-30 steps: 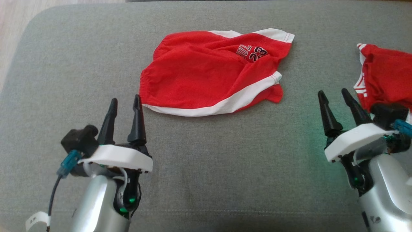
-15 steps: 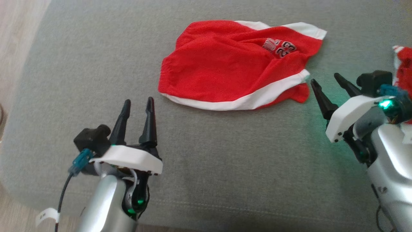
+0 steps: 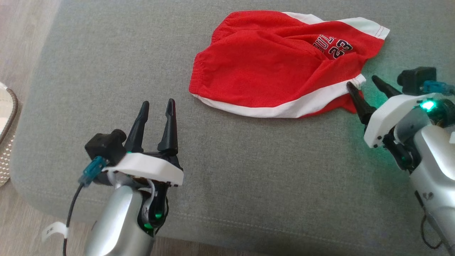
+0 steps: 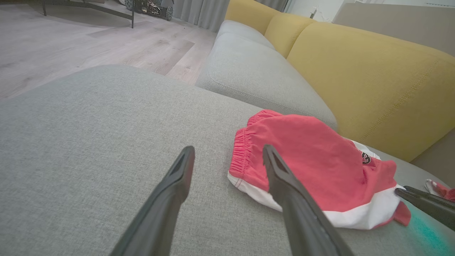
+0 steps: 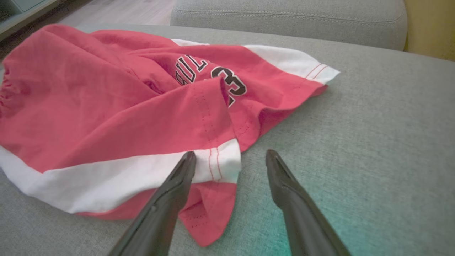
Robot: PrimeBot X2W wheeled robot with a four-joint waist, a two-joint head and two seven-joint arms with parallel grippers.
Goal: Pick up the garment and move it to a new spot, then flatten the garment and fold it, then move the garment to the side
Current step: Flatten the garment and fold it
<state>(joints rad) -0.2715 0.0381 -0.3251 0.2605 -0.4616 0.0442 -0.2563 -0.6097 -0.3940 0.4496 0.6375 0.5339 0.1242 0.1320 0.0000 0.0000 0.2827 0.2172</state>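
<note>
The two long dark fingers of the right gripper (image 3: 362, 81) stand apart and hold nothing. One tip is at the white hem corner of the red sport shorts with white bands and a dark "23" print (image 3: 263, 67); whether it touches the cloth I cannot tell. The other tip is just beside that corner. The fingers of the left gripper (image 3: 158, 103) are spread too and empty, near the elastic waistband end of the shorts but apart from it. The shorts lie wrinkled on a grey woven-fabric cushion (image 3: 249, 170). Behind the shorts stands a mustard-yellow sofa backrest (image 4: 355, 71).
</note>
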